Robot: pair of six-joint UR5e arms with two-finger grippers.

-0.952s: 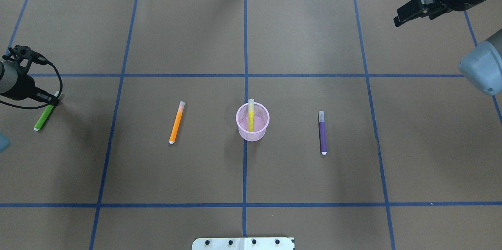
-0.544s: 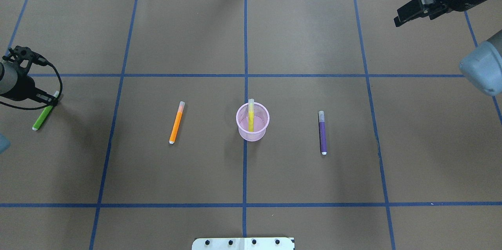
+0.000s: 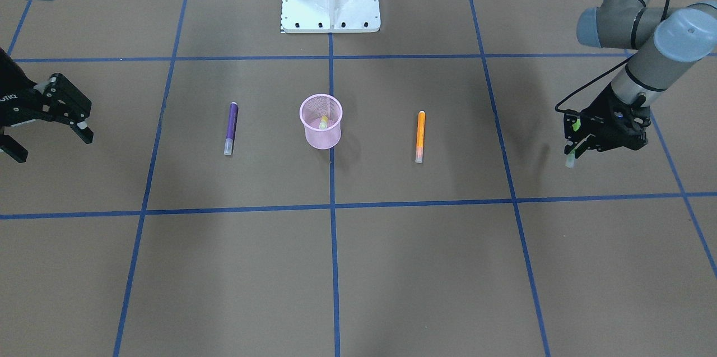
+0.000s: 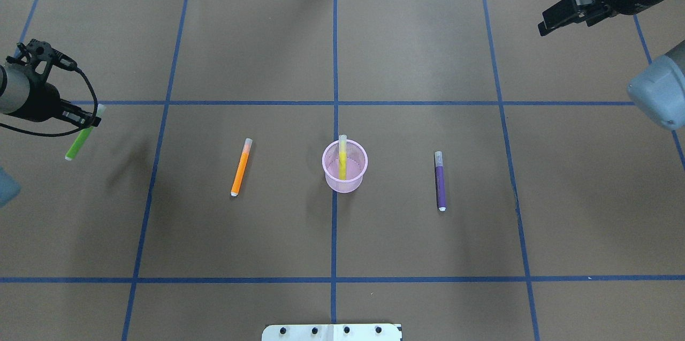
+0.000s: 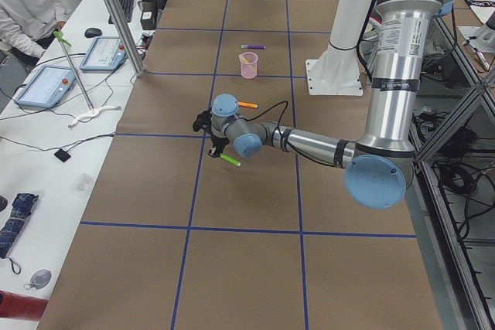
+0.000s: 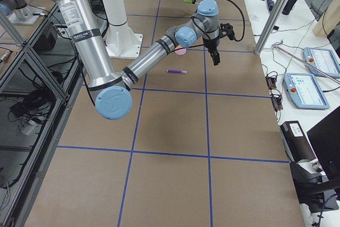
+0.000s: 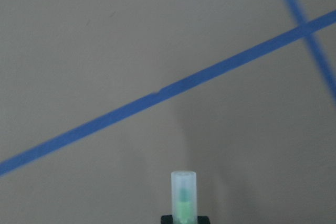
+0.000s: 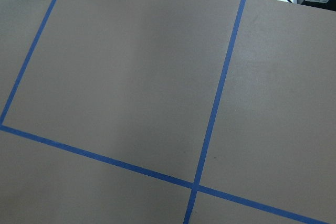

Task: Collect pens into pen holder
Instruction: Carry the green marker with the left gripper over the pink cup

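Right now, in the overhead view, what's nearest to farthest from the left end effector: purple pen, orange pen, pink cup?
From the left end effector:
1. The orange pen, left of centre.
2. The pink cup, centre.
3. The purple pen, right side.

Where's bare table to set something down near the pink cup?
Bare brown paper lies between orange pen and pen holder, and between it and purple pen. Widest: the squares farther from the base plate. Crowded only at the pen row.
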